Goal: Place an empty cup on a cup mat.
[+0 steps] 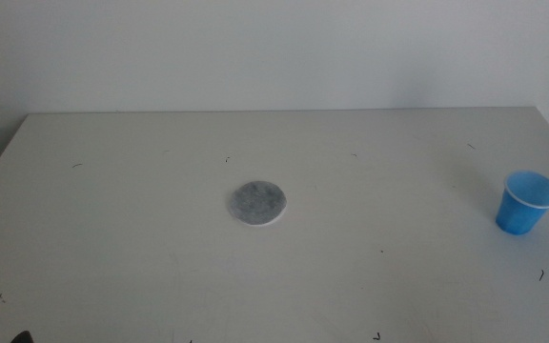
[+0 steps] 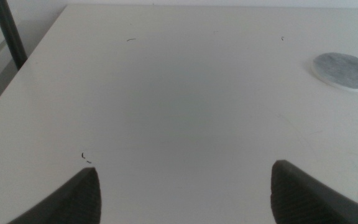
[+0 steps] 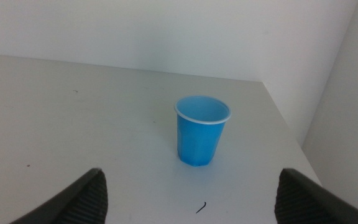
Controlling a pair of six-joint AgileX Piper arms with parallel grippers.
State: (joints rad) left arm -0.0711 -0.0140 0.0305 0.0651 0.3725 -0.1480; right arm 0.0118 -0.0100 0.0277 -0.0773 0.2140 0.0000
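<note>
Table white and matte, flecked with small dark marks, white wall behind it. Left gripper waits off the table's near-left part; in the left wrist view its two dark jaws stand wide apart with bare tabletop between them, nothing held. Only a dark sliver shows at the bottom-left edge of the middle view, too small to identify. Cup mat lies flat near the table's centre, mottled grey top with thin white edge, nothing on it; the left wrist view catches it ahead and off to one side, well apart from the jaws. Cup stands upright near the table's right edge, well apart from the mat, bright blue with pale rim, wider at the mouth than the base. Right wrist view looks into it: interior appears empty. Right gripper hangs short of the cup, jaws spread wide, not touching it, gripping nothing. A short dark mark lies on the table between jaws and cup.
</note>
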